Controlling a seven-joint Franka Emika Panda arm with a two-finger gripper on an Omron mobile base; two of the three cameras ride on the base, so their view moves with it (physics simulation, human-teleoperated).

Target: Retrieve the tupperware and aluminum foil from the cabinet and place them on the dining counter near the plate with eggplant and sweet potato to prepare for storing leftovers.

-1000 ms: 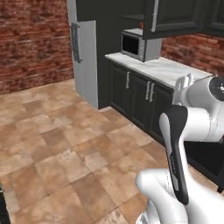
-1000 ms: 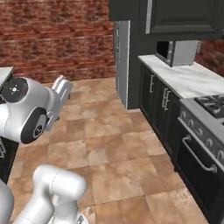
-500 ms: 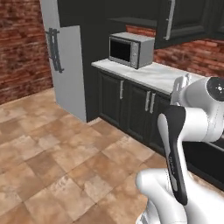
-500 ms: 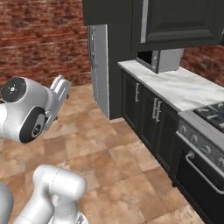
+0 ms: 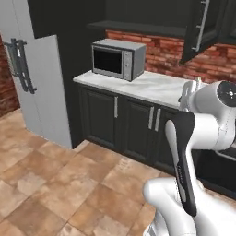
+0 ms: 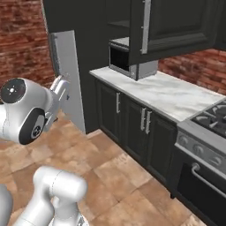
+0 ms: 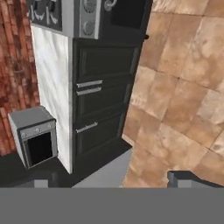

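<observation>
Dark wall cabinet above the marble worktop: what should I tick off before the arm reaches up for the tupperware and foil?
1. Claw open and empty: ok.
2. Dark charcoal wall cabinet door open: ok, it stands swung out.
3. Pale tupperware and black foil box located on the flat dark shelf: cannot tell.
4. Silver microwave clear of the reach path: cannot tell; it sits right below the shelf.
5. Base close enough to the white marble worktop: cannot tell.

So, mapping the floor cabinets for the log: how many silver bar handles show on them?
3. One handle sits below the microwave; a close pair sits further right. The arm may hide others.
</observation>
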